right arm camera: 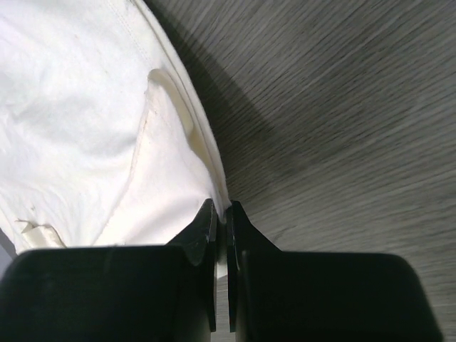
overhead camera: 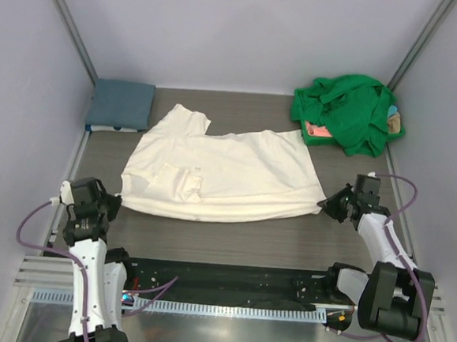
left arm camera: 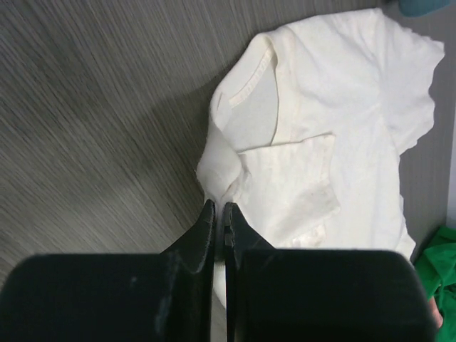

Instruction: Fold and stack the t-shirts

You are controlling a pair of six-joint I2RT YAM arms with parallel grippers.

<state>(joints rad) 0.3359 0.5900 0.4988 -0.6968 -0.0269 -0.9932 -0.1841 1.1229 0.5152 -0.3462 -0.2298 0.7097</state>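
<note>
Though cloth between jaws barely shows — left gripper (left arm camera: 219, 208), right gripper (right arm camera: 221, 206) each pinch cream-white t-shirt (overhead camera: 228, 171) edge.

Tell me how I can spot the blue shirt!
Look at the dark table, then go to its far left corner. The slate-blue t-shirt lies there, next to the big cream-white t-shirt. It is the only one folded into a neat, flat square.

Each arm is built from white tubular links joined by bulky black motor housings, as seen on the left arm (overhead camera: 89, 287) and the right arm (overhead camera: 379, 234). A purple cable (overhead camera: 23, 230) is looped beside the left arm, and a second purple cable (overhead camera: 402, 178) is run along the right. The jaws are formed as matte black wedges, faintly scuffed and tapered to narrow tips.
</note>
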